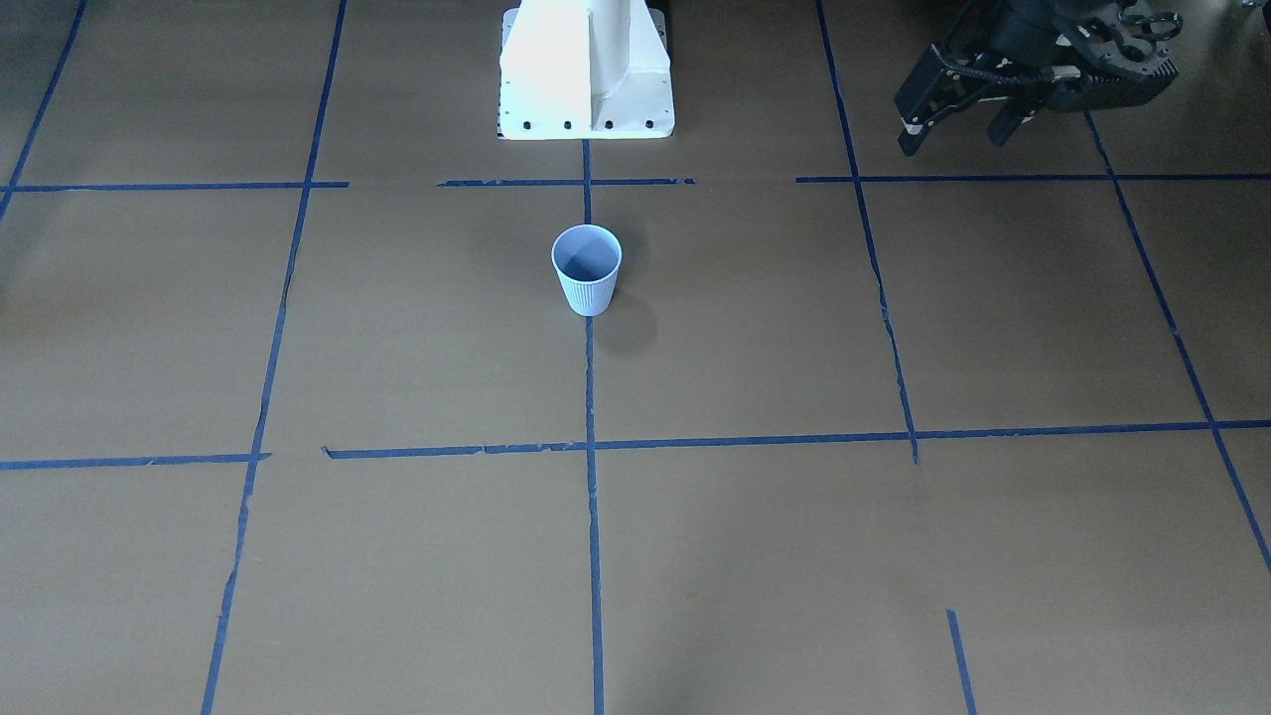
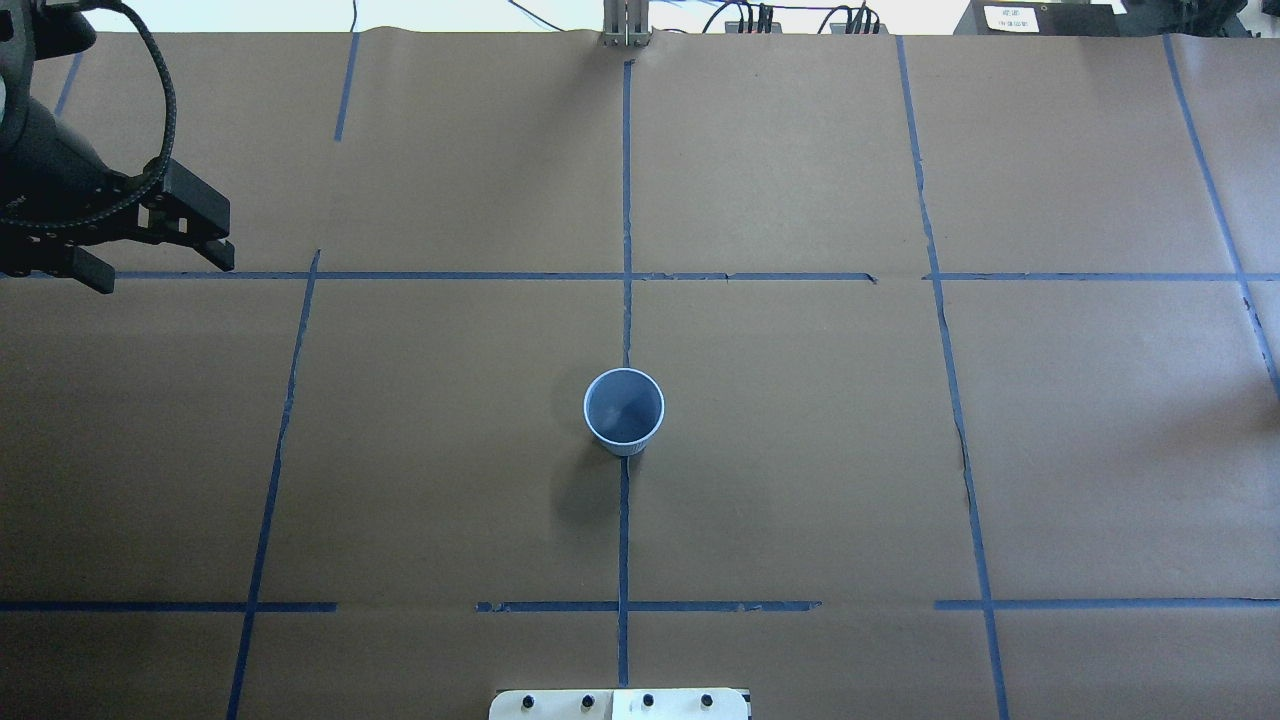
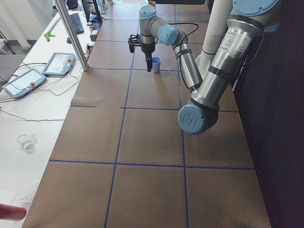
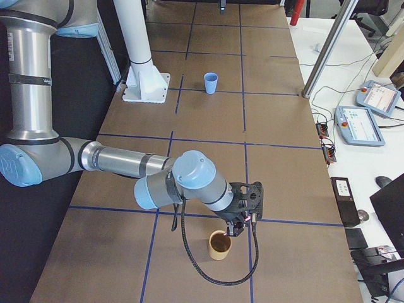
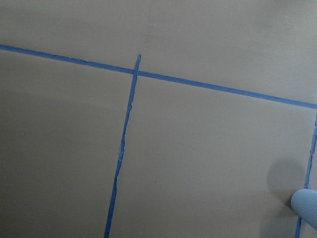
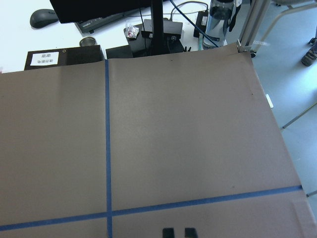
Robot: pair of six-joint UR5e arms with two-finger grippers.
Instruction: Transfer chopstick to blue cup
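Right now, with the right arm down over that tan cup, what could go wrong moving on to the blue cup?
The right gripper sits right over the tan cup; lifting off-centre could drag or tip it. No chopstick is clearly visible, so a grasp cannot be confirmed. The blue cup stands alone and unsupported, with the open left gripper far away; a leaning chopstick might topple it.

L arm bent sharply, L gripper (image 2: 165, 272) hanging fingers-down, jaws wide apart. R arm bent, forearm approx level, R gripper (image 4: 242, 224) pointing down; fingertips (image 6: 168, 231) close together w/ narrow gap, grip unclear.
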